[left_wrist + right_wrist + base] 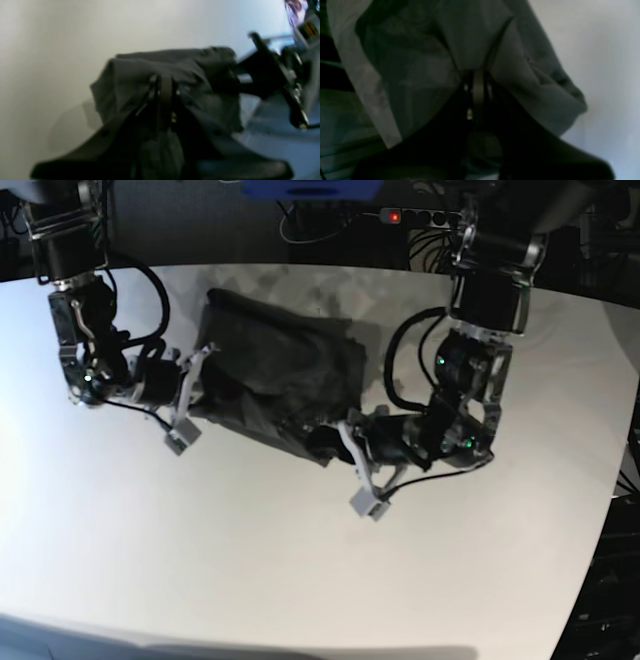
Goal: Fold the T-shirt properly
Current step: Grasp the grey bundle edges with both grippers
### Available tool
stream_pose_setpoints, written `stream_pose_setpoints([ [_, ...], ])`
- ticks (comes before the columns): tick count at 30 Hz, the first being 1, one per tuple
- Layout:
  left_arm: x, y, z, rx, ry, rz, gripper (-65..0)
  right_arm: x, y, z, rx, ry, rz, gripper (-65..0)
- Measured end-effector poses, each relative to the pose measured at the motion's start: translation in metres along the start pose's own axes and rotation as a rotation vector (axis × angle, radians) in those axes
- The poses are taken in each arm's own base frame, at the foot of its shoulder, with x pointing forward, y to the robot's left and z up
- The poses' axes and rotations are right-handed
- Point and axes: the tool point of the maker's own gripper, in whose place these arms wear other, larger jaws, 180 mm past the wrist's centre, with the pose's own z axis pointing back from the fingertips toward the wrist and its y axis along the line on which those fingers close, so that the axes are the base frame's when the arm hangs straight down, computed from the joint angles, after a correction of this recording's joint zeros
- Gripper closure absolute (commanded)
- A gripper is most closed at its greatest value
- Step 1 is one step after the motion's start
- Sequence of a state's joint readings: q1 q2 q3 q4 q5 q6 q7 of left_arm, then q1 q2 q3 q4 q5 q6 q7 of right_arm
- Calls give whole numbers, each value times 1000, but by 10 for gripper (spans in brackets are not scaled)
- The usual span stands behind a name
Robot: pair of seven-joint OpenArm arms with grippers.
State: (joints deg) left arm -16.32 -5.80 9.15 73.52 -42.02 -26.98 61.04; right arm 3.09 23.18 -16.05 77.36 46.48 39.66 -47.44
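Left gripper [162, 82]: clamped on T-shirt [275, 380] near edge. Right gripper [476, 82]: pinched on opposite side. T-shirt: bunched between both, partly on white table [250, 560]. Risk: thin fabric may be slipped or creased unevenly.

Base view: sharp enough, bright even light on the pale worktop [250, 560], dark beyond its far edge. Worktop edges bow, wide-lens distortion. Soft shadows lie close around the T-shirt [280, 385] and the arms; the dark cloth shows little detail.

Left wrist view: blurred all over, near parts black and underexposed, background washed pale, bluish at the right; faint shadow of the cloth on the surface at left.

Right wrist view: dim, soft, greenish cast; lower half almost black.
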Motion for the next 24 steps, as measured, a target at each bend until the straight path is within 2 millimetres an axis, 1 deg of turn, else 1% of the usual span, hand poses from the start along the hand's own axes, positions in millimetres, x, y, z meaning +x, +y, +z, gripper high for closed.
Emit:
stream_pose_setpoints([
  [1,-2,-2,4,-7,9,-7,-22,0,-2,2,-7,0,-1,-1],
  [4,-18,-3,21,-11,79,-27,-22,6,-8,4,-23,9,21,-1],
  [7,-33,-3,35,-12,122,-40,-22,7,-9,4,-27,5,23,-1],
  [10,-42,-12,47,-55,111,-34,-22,7,-9,4,-25,3,22,-1],
  [14,-53,-18,44,-82,134,-17,-22,8,-6,1,-19,1,19,-1],
  [16,-57,-25,39,-98,148,-28,-22,9,-4,-1,-13,-3,17,-1],
  [19,-70,-37,31,-128,202,-52,-22,9,-4,-1,-13,-3,17,-1],
  [21,-83,-45,27,-147,264,-77,-22,9,-4,-1,-14,-3,18,-1],
  [24,-87,-53,22,-166,292,-106,-22,8,-4,-1,-14,-1,18,-1],
])
